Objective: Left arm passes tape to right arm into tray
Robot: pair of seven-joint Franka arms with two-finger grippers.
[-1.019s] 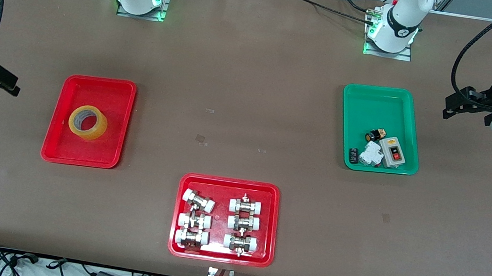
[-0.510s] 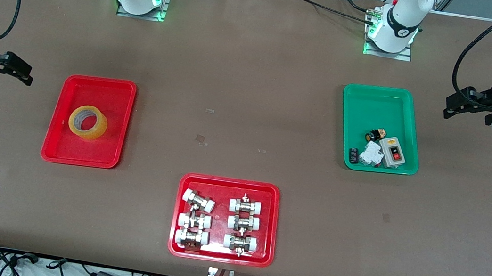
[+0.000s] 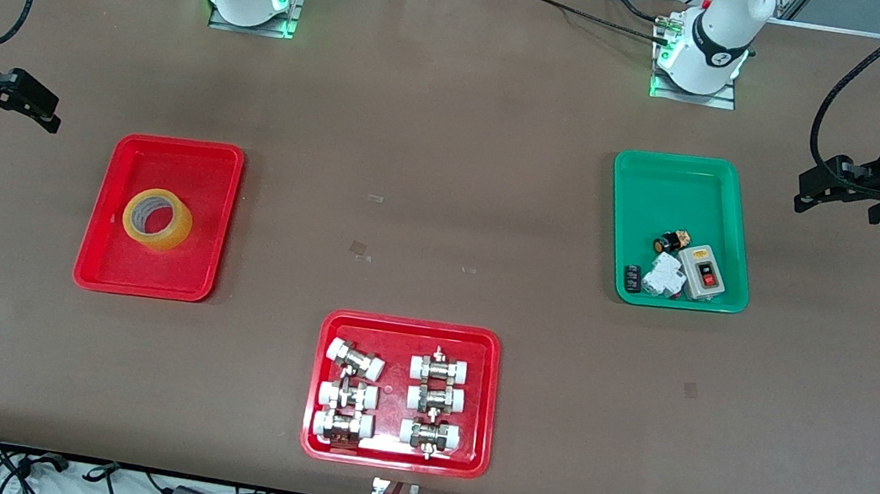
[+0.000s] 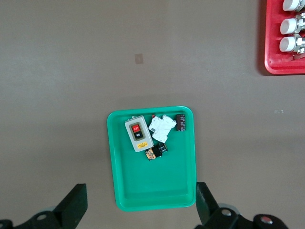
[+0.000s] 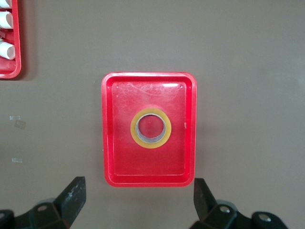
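Note:
The yellow tape [image 3: 157, 218] lies flat in the plain red tray [image 3: 204, 165] toward the right arm's end of the table. It also shows in the right wrist view [image 5: 151, 128], inside the tray [image 5: 190, 119]. My right gripper [image 3: 34, 104] is open and empty, raised over the bare table beside the tray; its own view shows it too [image 5: 138, 191]. My left gripper [image 3: 827, 183] is open and empty, raised over the table at the left arm's end beside the green tray [image 3: 669, 184]; its own view shows it too [image 4: 140, 200].
The green tray [image 4: 157, 186] holds a grey switch box [image 3: 704, 272] and small electrical parts. A second red tray [image 3: 489, 356] with several white-capped metal fittings sits nearest the front camera, mid-table.
My right gripper has shifted a little away from the front camera. The left arm and the tape have not moved.

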